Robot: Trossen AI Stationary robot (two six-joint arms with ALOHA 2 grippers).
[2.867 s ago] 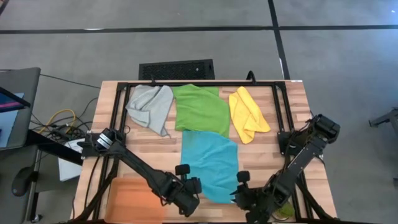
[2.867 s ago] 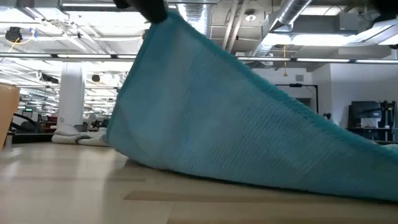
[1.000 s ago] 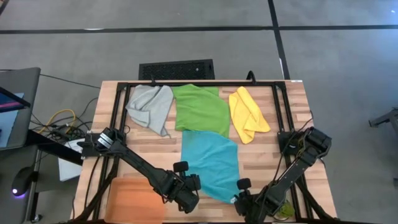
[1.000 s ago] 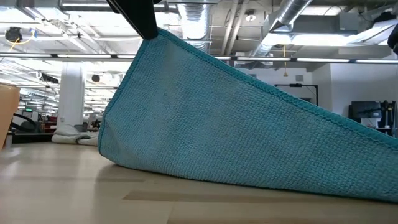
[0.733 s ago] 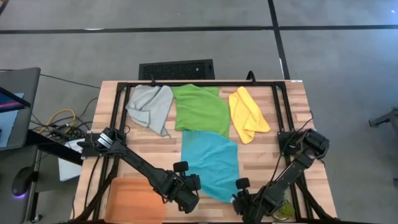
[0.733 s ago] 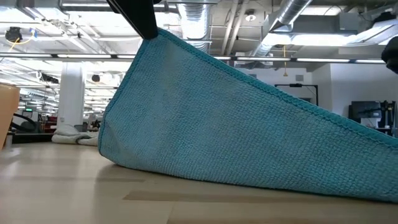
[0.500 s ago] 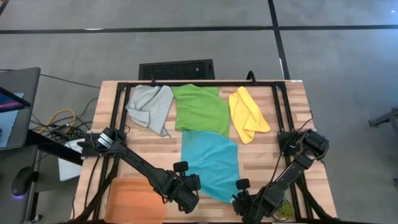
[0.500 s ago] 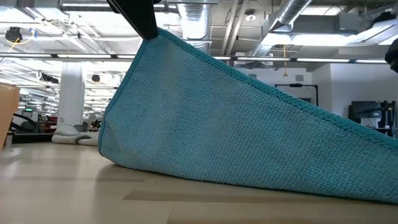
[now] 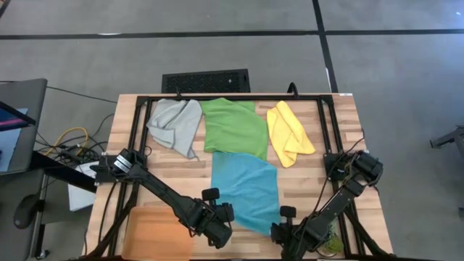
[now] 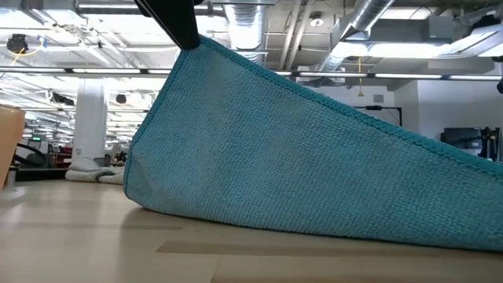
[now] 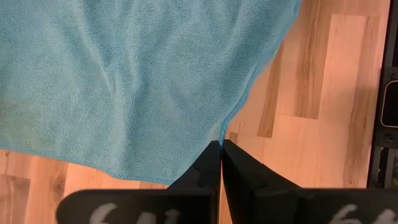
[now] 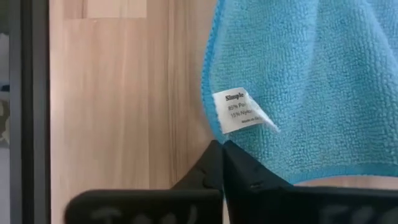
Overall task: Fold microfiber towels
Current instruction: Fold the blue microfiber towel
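The teal towel lies in the middle of the table. Its near left corner is raised, and the cloth slopes down from there to the wood. My left gripper is shut on that raised corner. My right gripper is shut at the towel's near right corner, beside its white label. Along the far edge lie the grey towel, the green towel and the yellow towel, all rumpled. The green one's near edge meets the teal towel's far edge. My left gripper pinches the teal towel's near left corner between its two fingers, slanting down from above. That corner is lifted clear and the cloth falls away from it in a taut slope; the far part lies on the table. My right gripper has its two fingers closed on the very tip of the near right corner, just below the label, pointing steeply down. That corner stays low, close to the table top.
A flat orange tray sits at the near left corner of the table. A black frame runs along the far edge and both sides. Bare wood shows to the left and right of the teal towel.
My right gripper has rolled about its own axis and sunk a long way at the teal towel's near right corner. The left gripper and the raised corner have kept still.
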